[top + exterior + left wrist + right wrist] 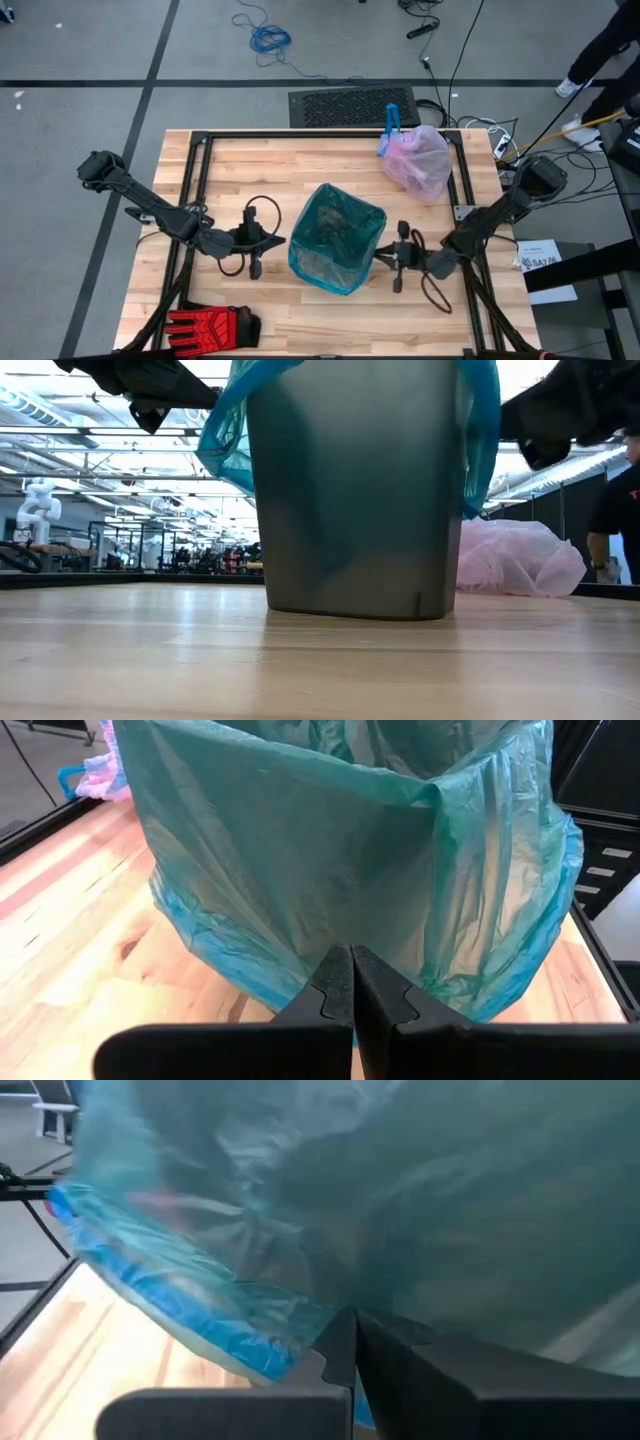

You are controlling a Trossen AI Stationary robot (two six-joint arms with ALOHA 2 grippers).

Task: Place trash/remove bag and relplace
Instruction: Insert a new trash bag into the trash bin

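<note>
A grey bin (350, 490) stands upright at the table's middle, lined with the translucent teal bag (336, 238), whose rim hangs down over the outside. The tied-off pale pink bag (418, 160) with its blue tie (390, 128) lies on the table at the far right. The trash is out of view. My left gripper (283, 241) is shut and points level at the bin's left side, close to the teal overhang (330, 870). My right gripper (379, 252) is shut at the bin's right side. My right gripper's shut fingertips (345, 1320) come level from the table's right and stand right at the teal bag's hanging rim (250, 1315); whether they touch it I cannot tell. My left gripper's shut fingertips (350, 955) point at the overhang from the left; touch cannot be told either.
A red-and-black glove (210, 325) lies at the near left corner. Black frame rails (200, 190) run along the table's left, far and right sides. Bare wood lies in front of the bin. A person (615, 510) stands beyond the table's right.
</note>
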